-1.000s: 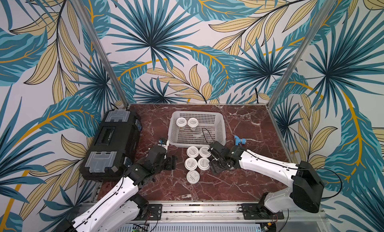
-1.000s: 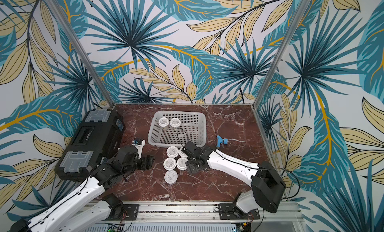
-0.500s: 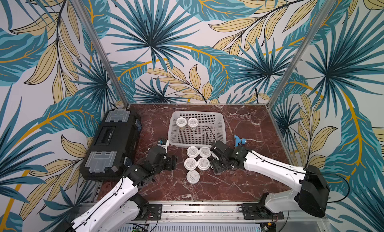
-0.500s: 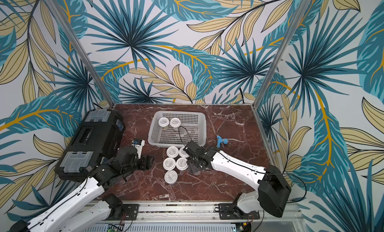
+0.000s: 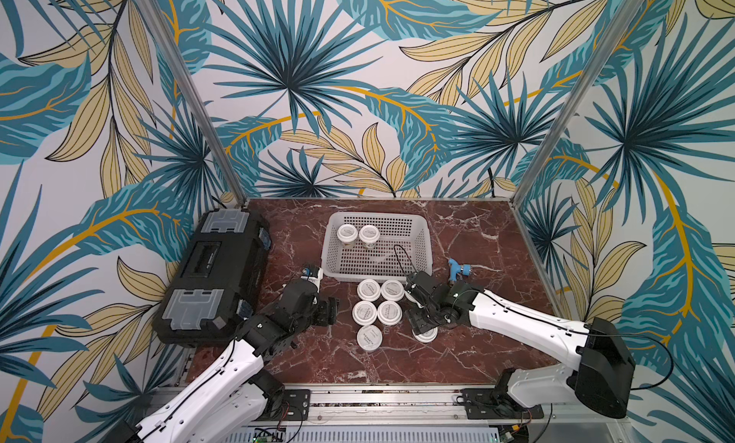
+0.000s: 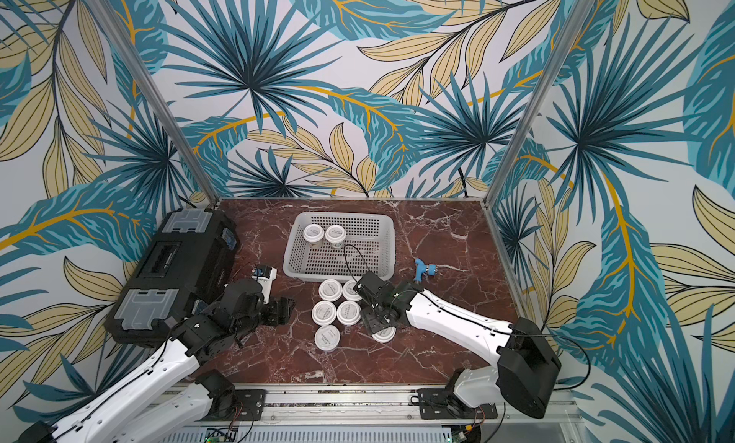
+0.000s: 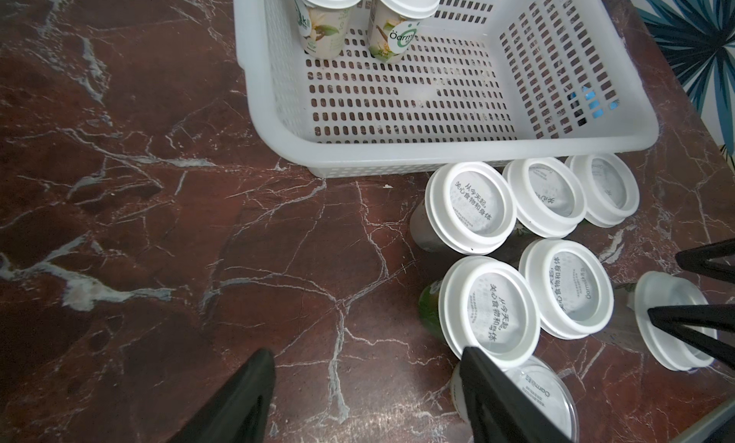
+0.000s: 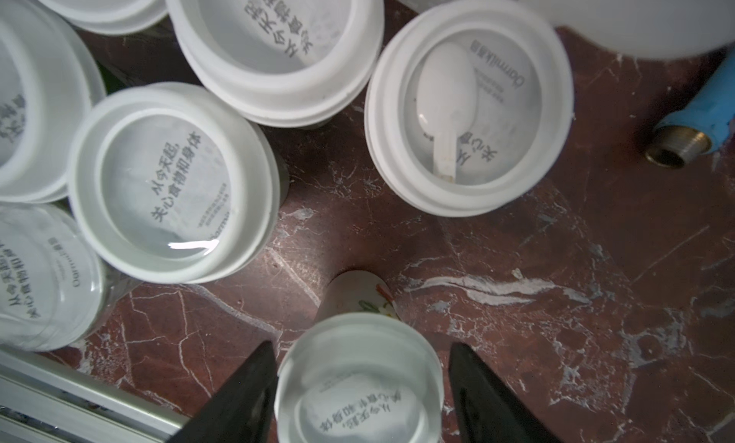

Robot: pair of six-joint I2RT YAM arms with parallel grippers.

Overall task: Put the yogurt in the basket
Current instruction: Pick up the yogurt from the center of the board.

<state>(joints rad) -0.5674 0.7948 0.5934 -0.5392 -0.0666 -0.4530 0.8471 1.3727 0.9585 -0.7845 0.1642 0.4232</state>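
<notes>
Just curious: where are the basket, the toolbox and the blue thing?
Basket (image 5: pixel 358 273): a top view, near rim.
Toolbox (image 5: pixel 210 258): a top view, lid centre.
Blue thing (image 5: pixel 454 267): a top view, its body.

Robot lab cell: aluminium posts (image 5: pixel 188 91), leaf-print wall panels (image 5: pixel 358 63), marble-look tabletop (image 5: pixel 477 238), arm bases (image 5: pixel 529 385) bolted on rail (image 5: pixel 382 399).

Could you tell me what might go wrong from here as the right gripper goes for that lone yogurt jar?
1. The right gripper straddles the jar beside its lid, with a slim gap on one side; a grip on the lid alone may slip.
2. The way to the basket crosses the other jars, so a low carry could topple them.
3. The jar may catch the basket's front rim.
</notes>
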